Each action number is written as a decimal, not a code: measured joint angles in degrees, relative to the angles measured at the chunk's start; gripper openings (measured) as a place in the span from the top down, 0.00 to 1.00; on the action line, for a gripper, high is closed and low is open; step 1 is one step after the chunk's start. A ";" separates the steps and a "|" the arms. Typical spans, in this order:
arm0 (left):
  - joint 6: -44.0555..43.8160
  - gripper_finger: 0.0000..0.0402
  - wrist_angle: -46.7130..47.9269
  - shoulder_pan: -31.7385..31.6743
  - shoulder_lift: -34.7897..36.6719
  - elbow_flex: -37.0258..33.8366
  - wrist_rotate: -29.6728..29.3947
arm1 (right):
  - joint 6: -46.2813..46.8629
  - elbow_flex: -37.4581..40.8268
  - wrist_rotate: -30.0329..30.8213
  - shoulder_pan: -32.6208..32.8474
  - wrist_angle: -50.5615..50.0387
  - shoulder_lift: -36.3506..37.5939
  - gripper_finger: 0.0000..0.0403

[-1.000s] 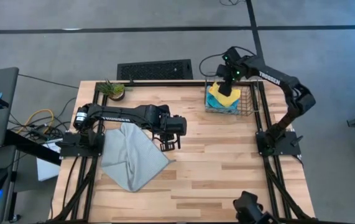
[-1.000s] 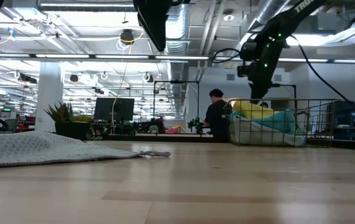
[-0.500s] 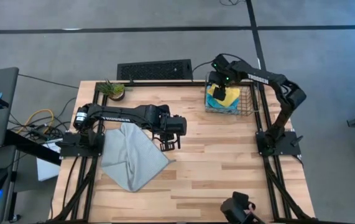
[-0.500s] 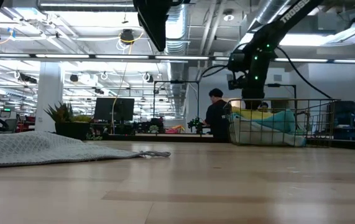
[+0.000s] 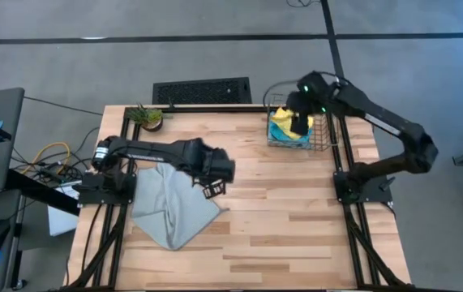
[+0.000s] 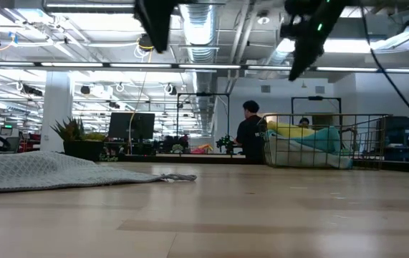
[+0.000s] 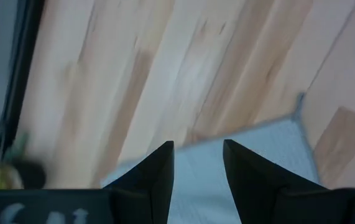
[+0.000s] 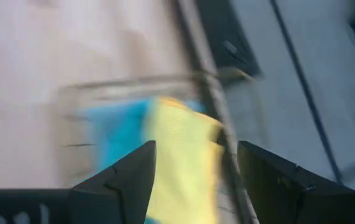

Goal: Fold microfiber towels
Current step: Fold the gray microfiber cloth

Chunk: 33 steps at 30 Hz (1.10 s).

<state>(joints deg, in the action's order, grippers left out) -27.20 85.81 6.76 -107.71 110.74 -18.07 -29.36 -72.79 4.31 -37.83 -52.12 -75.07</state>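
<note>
The grey-green towel [image 5: 169,209] lies spread and unfolded on the wooden table [image 5: 280,219], near the table's left edge and toward its front. One corner of it points to the front edge, another toward the table's middle. In the low view the same cloth [image 6: 54,170] lies flat with a few soft ridges, its tip just touching the boards.

The yellow towel [image 5: 285,123] sits on top of the cyan-blue towel [image 5: 293,138] inside the wire mesh basket [image 5: 325,134], which stands at the table's back right corner. In the low view yellow and pale blue cloth rise above the basket's lower wall [image 6: 311,154]. The right wrist view shows the yellow towel [image 8: 183,162] beside the cyan-blue one [image 8: 118,134], blurred.

The left gripper [image 5: 212,188] hangs above the towel's inner edge, near the table's middle, with its fingers parted and nothing between them. The left wrist view confirms this: both dark fingers [image 7: 158,174] stand apart over the cloth's pale edge [image 7: 270,149] and bare boards.

The right gripper [image 5: 299,126] is above the basket, over the yellow towel. Its fingers [image 8: 133,174] are spread wide and empty, raised clear of the cloth.

A small potted plant [image 5: 147,118] stands at the table's back edge, toward the left corner. People [image 6: 249,132] show in the room beyond the table.
</note>
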 joint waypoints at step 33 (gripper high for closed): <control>-75.50 0.67 4.23 36.42 1.59 -0.07 -1.92 | -8.22 -0.27 -13.26 43.95 32.25 -33.22 0.38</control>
<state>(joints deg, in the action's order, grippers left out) -102.70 90.04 43.18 -106.13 110.67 -19.99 -37.58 -73.06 -8.95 6.12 -19.87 -108.29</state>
